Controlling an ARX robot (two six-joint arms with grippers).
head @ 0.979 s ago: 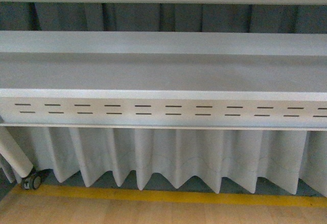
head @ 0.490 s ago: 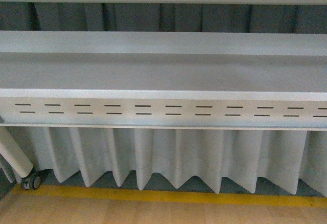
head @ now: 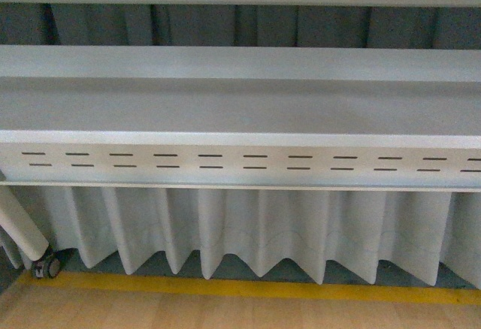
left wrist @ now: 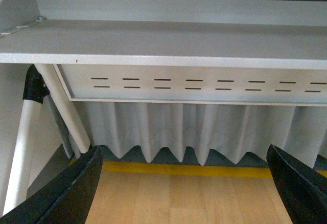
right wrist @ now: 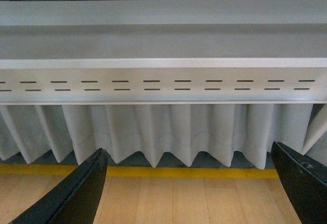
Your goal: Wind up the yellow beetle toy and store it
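The yellow beetle toy is being shown in none of the three views, so where it is lying cannot be told. Judged from the task alone, it is being taken for a light, stiff little thing with a smooth rounded shell that is likely to slip under a pinch. Its wheels and winding works are likely the delicate parts. A hold across the flanks, between the wheels, is being judged the safest.

The left end effector (left wrist: 184,155) is being held released, its jaws spread wide with nothing between them. The right end effector (right wrist: 189,150) is likewise being held released and empty. Both are being aimed at the slotted panel (head: 240,162) under the white worktop (head: 240,107), which is filling the front view from 9 to 3 o'clock. A pleated grey skirt (head: 248,224) is being hung beneath it. A yellow floor stripe (head: 240,289) and the wooden floor (head: 225,314) are being seen at 6 o'clock, and a caster (head: 49,267) is being glimpsed at 8 o'clock.

Against the picture from a second ago, next to nothing is being found changed: worktop, skirt and stripe are being seen in the same places, and no toy is being brought into view.
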